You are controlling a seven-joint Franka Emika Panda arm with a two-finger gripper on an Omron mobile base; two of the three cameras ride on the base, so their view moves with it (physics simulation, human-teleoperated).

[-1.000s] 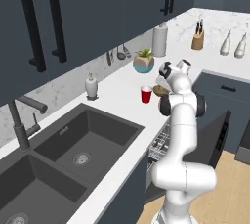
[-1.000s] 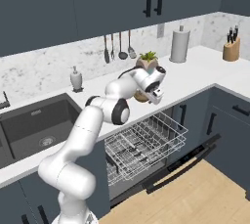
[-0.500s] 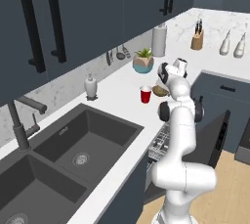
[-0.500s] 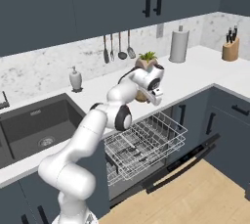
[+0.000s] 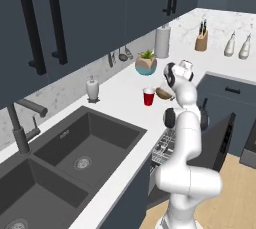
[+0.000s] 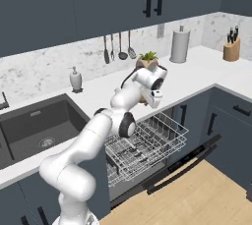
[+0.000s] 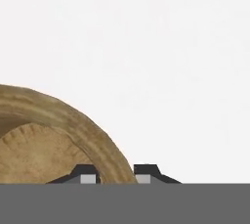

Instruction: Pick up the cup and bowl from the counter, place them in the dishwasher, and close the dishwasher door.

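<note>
Pinching the bowl (image 7: 58, 135) rim, fingers (image 7: 88, 178) astride it, cup (image 5: 148, 96) beside on counter (image 5: 120, 90)

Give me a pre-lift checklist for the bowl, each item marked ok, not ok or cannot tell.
1. Fingers astride the rim: ok. In the hand view the gripper has one finger inside and one outside the wooden bowl's rim.
2. Grip firm enough to lift: cannot tell. The jaws look closed on the rim, but no lift shows yet.
3. Cup clear of the lift path: ok. The red cup stands upright on the counter, beside the bowl and apart from it.
4. Dishwasher ready: ok. The dishwasher door is down and the rack is pulled out.
5. Plant pot out of the way: ok, it sits further back.
</note>
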